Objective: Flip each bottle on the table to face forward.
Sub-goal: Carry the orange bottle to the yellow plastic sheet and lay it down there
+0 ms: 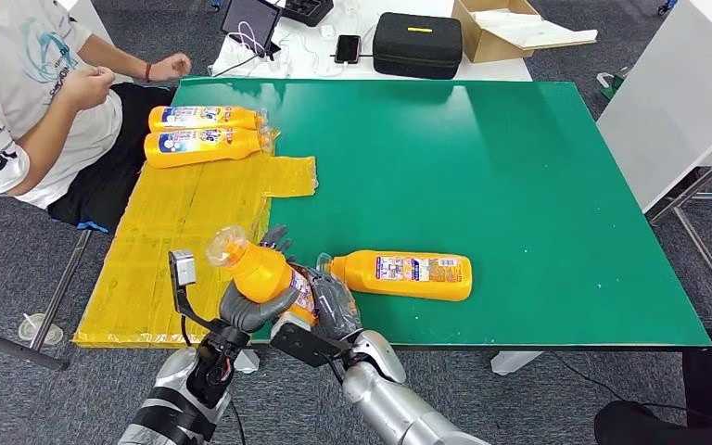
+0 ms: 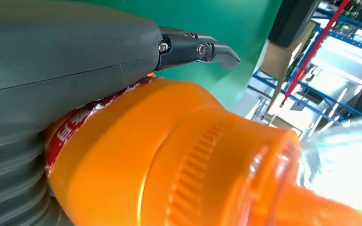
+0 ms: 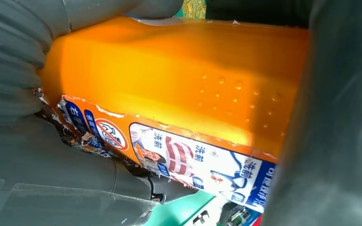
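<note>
Green tabletop [image 1: 519, 167], near edge: both hands, left hand [image 1: 252, 306] and right hand [image 1: 332, 306], grip one orange plastic detergent bottle [image 1: 261, 269] lifted clear. Hold it still, beside lying bottle [image 1: 408, 275].

Two silver, glossy forearms rise from below, the left one [image 1: 171, 408] banded with black rings, the right one [image 1: 399, 408] smooth and rounded. Each robot hand, left [image 1: 255, 301] and right [image 1: 332, 306], is grey with a ribbed cover and darker fingers [image 2: 198, 48] pinned by small bright screws. A black bracket carries a small grey camera [image 1: 183, 267]
</note>
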Controlling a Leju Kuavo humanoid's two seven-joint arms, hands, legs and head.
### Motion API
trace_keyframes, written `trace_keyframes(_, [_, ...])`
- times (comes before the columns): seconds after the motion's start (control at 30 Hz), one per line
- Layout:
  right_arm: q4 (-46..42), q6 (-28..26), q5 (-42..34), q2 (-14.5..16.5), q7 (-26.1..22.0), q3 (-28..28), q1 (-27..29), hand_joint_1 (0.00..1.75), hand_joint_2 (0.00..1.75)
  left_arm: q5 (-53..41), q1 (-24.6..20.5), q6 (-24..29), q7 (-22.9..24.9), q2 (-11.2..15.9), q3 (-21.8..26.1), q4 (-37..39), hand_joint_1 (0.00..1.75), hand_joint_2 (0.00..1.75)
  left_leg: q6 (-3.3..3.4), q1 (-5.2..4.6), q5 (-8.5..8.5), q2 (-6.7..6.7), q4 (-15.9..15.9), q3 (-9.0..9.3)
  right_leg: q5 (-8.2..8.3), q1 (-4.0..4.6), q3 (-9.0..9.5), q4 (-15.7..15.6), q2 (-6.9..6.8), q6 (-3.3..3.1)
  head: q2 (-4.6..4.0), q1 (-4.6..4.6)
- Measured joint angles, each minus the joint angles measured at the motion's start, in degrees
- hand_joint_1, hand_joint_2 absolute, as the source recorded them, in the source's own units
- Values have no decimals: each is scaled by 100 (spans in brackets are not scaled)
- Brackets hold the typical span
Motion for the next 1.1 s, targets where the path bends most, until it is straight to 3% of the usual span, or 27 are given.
trace_keyframes(0.57, [12, 13, 10, 4, 45, -10, -61, 175, 175, -94, 127, 195, -74, -91, 128, -322, 175, 175, 0, 0, 0, 3, 0, 0, 0, 0, -1, 0, 2, 0, -1, 0])
trace_keyframes(0.87, [12, -11, 14, 9, 43, -23, -61, 166, 175, -112, 166, 238, -80, -110, 142, -365, 175, 175, 0, 0, 0, 4, 0, 0, 0, 0, -1, 0, 2, 0, -1, -1])
trace_keyframes(0.93, [12, -11, 15, 12, 43, -25, -61, 91, 175, -112, 166, 238, -80, -115, 151, -365, 175, 175, 0, 0, 0, 4, 0, 1, 0, 0, -1, 0, 3, 0, -1, -1])
trace_keyframes(1.0, [12, -17, 19, 14, 43, -26, -60, 8, 87, -119, 163, 240, -81, -121, 163, -366, 175, 175, 0, 0, 0, 4, 0, 1, 0, 0, -1, 0, 3, 0, -1, 0])
trace_keyframes(1.07, [13, -77, 32, 15, 51, -26, -48, 0, 0, -150, 159, 278, -90, -126, 172, -381, 175, 175, 0, 0, 0, 4, 0, 0, 0, 0, -1, 0, 3, 0, -1, 0])
trace_keyframes(1.1, [13, -121, 37, 15, 59, -26, -40, 0, 0, -185, 156, 324, -108, -129, 176, -398, 175, 175, 0, 0, 0, 4, 0, 0, 0, 0, -1, 0, 3, 0, -1, -1])
